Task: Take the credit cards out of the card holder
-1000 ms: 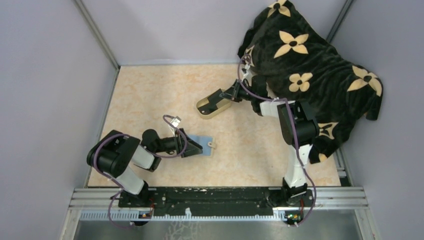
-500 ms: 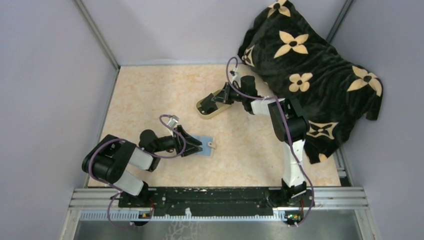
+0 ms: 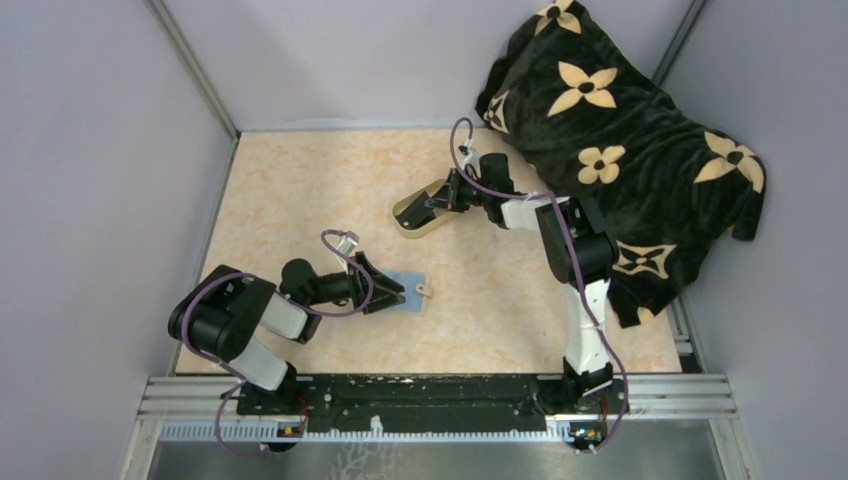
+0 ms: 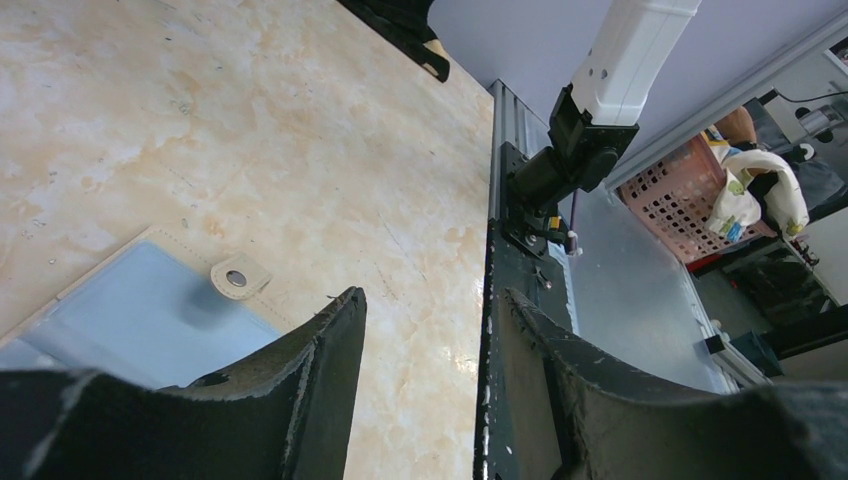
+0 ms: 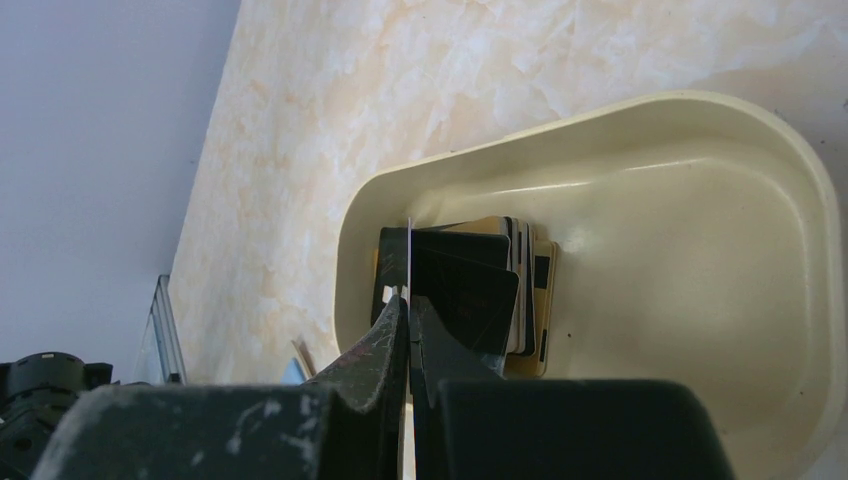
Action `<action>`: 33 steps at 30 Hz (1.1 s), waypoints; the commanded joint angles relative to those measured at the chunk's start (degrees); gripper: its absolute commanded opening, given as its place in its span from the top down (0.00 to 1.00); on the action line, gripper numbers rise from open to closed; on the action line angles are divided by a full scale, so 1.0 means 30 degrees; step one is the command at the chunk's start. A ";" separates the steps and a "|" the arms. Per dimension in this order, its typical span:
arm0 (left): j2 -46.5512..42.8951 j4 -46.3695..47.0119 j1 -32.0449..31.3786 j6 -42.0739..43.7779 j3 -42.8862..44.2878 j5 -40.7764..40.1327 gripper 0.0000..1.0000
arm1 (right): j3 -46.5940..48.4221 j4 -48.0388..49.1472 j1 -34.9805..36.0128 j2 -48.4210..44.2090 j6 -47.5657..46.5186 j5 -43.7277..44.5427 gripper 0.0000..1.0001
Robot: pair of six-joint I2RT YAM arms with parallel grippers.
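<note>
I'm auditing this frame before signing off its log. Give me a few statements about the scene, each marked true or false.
1. The right gripper is shut on a credit card held edge-on over the oval dish. True.
2. The dish is empty. False: a stack of cards lies in it.
3. The left gripper is open. True.
4. The card holder is folded shut. False: it lies open, blue-grey face up.
5. The flowered blanket covers the card holder. False: it lies at the far right, apart from it.
</note>
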 commanded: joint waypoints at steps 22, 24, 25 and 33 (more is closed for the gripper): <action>0.0936 0.3019 0.0097 -0.0468 0.0100 0.0339 0.43 | 0.1004 -0.2391 0.0914 -0.1228 -0.2465 0.2475 0.73; 0.0996 0.3102 0.0096 -0.0526 0.0089 0.0358 0.43 | 0.0942 -0.2563 0.0892 -0.1394 -0.2653 0.2715 0.73; 0.1026 0.3167 0.0114 -0.0575 0.0109 0.0382 0.43 | 0.0906 -0.2664 0.0892 -0.1510 -0.2741 0.2834 0.73; 0.1457 0.3625 0.0141 -0.0921 0.0168 0.0105 0.43 | 0.0250 -0.3044 0.0892 -0.2809 -0.3249 0.4213 0.73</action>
